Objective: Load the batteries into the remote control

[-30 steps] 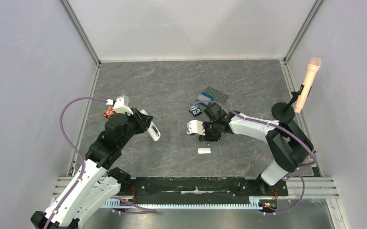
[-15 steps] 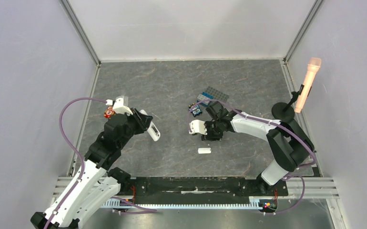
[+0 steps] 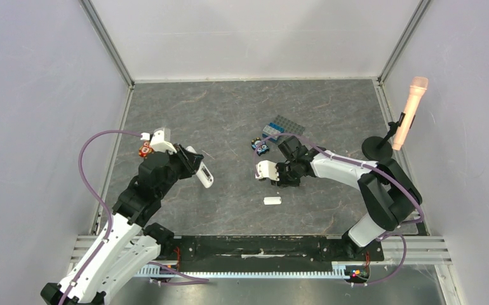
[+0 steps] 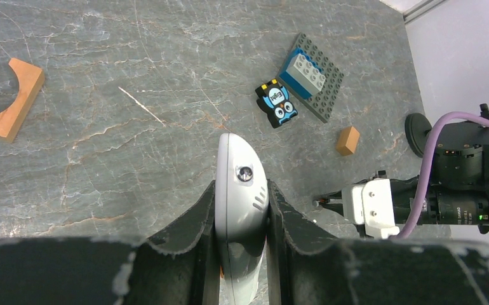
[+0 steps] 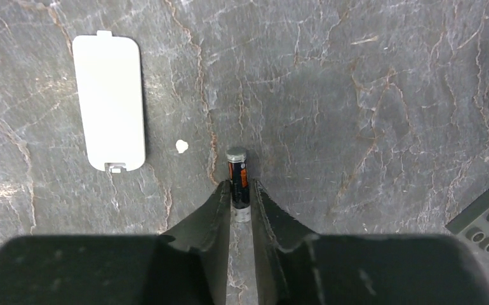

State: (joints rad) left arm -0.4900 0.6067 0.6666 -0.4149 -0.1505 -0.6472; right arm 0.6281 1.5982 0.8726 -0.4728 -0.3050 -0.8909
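Observation:
My left gripper (image 3: 195, 167) is shut on the white remote control (image 3: 204, 176) and holds it over the left-centre of the table. In the left wrist view the remote (image 4: 242, 184) sits edge-on between the fingers, its rounded end forward. My right gripper (image 3: 281, 182) is low at the table's centre, shut on one battery (image 5: 237, 178), dark with an orange band and silvery ends, which sticks out past the fingertips. A second battery is not in view. The separate white cover piece (image 5: 108, 101) lies flat on the table; it also shows in the top view (image 3: 272, 201).
A dark Lego plate with blue and grey bricks (image 3: 282, 126) and a small owl-printed brick (image 3: 260, 146) lie behind the right gripper. An orange-brown block (image 4: 348, 140) lies near them. A curved wooden piece (image 4: 10, 101) lies far left. A microphone on a stand (image 3: 409, 111) stands at the right edge.
My right gripper has shifted slightly to the right and closed on the battery. The left arm and the remote have not moved.

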